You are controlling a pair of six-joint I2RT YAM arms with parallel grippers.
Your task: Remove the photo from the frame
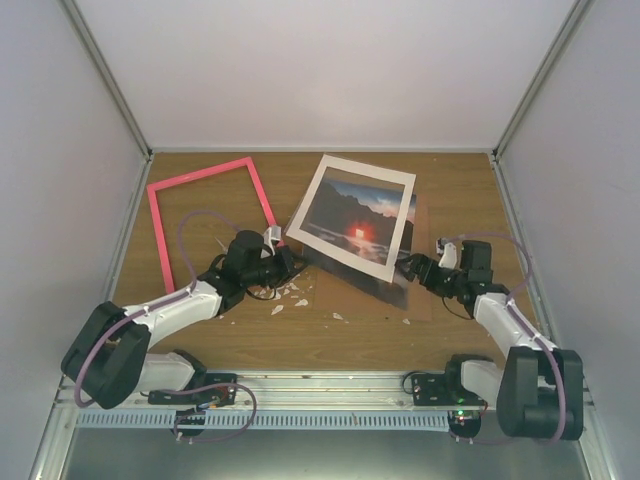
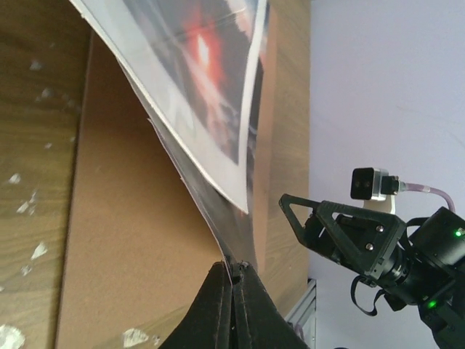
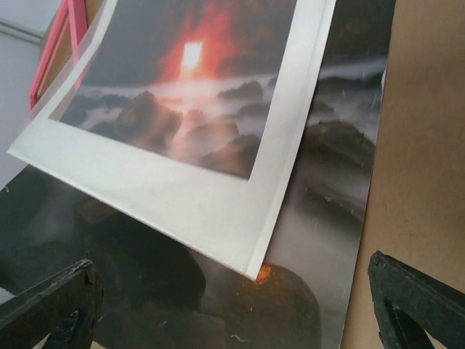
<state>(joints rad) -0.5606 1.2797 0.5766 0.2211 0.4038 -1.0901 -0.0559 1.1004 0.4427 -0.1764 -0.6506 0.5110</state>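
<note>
just ahead of open right end effector [image 3: 232, 309], photo [image 3: 336, 167] under mat [image 3: 182, 200]

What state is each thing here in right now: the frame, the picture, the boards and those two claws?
frame: empty, lying flat on the table.
photo: out of the frame, one edge raised off the table.
white mat: resting on the photo, tilted with it.
backing board: flat on the table, below the raised photo.
left gripper: shut, seemingly pinching the photo's edge.
right gripper: wide open, holding nothing.
</note>
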